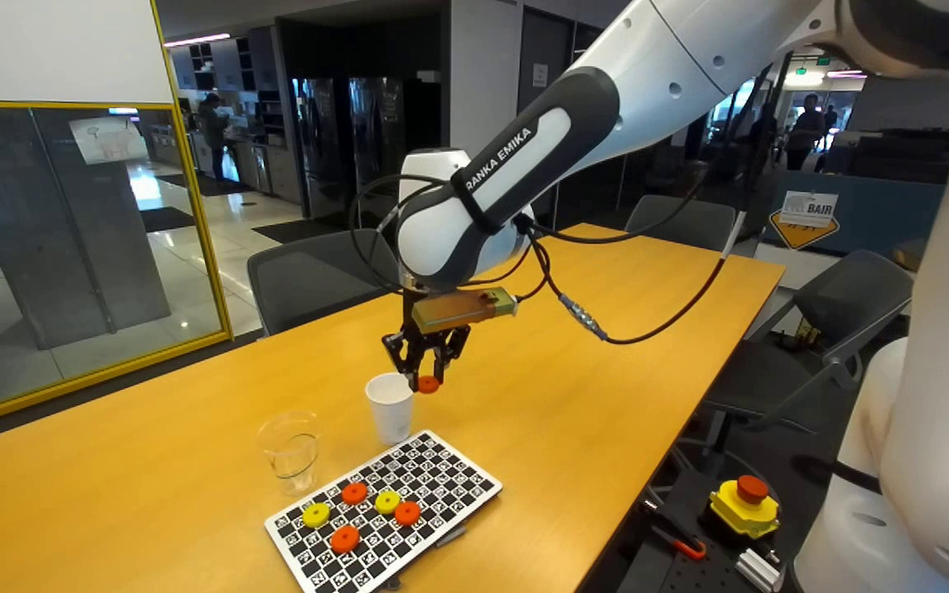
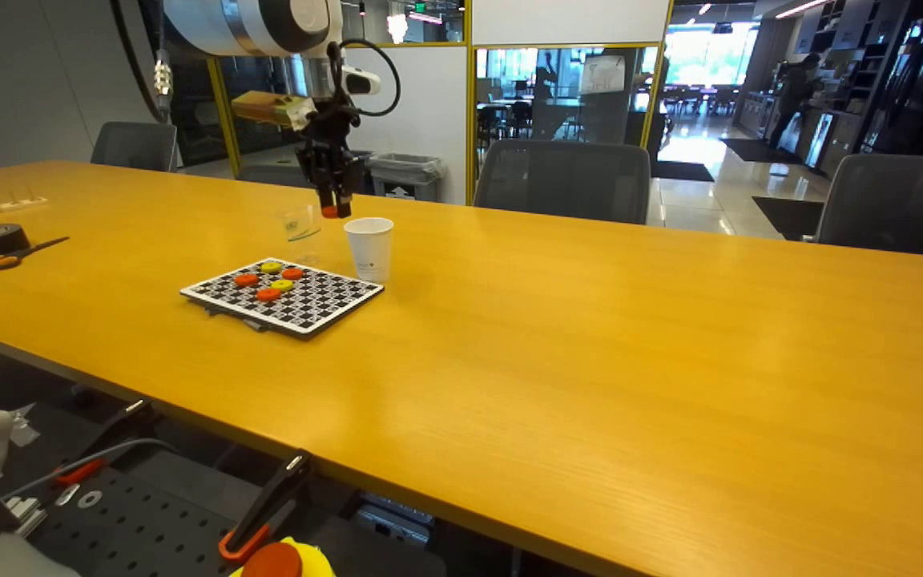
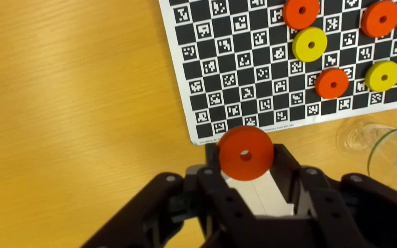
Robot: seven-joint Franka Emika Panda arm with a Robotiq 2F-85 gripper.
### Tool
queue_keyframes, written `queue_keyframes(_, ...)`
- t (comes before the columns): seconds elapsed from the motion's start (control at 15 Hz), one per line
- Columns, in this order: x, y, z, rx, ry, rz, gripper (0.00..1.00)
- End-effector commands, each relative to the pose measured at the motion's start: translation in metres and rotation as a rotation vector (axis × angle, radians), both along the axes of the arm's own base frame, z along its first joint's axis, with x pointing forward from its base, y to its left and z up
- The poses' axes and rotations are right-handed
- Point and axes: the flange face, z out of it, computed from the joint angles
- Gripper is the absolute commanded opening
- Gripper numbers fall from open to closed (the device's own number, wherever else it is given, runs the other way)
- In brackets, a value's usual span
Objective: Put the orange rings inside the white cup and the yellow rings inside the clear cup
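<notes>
Up in the air above the yellow-brown wooden table (image 1: 549,412), a flat orange-red ring (image 3: 245,144) sits dead centre between the tips of the black two-fingered claw (image 1: 427,382)! It's clamped: in the wrist view one fingertip (image 3: 283,165) presses in at three o'clock, its partner at nine, the gap just the ring's own width.

Over to the flat board with black-and-white checks (image 3: 246,79), again in the wrist view: an orange-red ring (image 3: 300,20) near one o'clock from the claw, another orange-red ring (image 3: 377,27) farther out, halfway between one and two, and a third orange-red ring (image 3: 327,90) just short of two. A flat yellow ring (image 3: 309,53) at one o'clock, right beside the first of those, and a second yellow ring (image 3: 379,82) out at two!

The opaque white tapered cup (image 1: 392,416) stands upright, in an exterior view between seven and eight o'clock from the claw; in an exterior view the same cup (image 2: 370,255) comes between four and five from the held ring, ring and rim apart. What's down inside, I can't see. The clear see-through tumbler (image 1: 291,461) is upright, at three o'clock from the claw in the wrist view, near the board's edge, a thin green line round its wall, tabletop showing through.
</notes>
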Motion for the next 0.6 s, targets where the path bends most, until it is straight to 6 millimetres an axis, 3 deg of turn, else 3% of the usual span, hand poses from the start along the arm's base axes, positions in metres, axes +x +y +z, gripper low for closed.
queue_keyframes(0.0, 0.025, -0.003, 0.024, 0.019, -0.036, 0.029, 0.24)
queue_keyframes(0.2, 0.045, -0.003, 0.031, 0.029, -0.053, 0.042, 0.24)
queue_keyframes(0.53, 0.074, 0.003, 0.021, 0.062, -0.049, 0.059, 0.24)
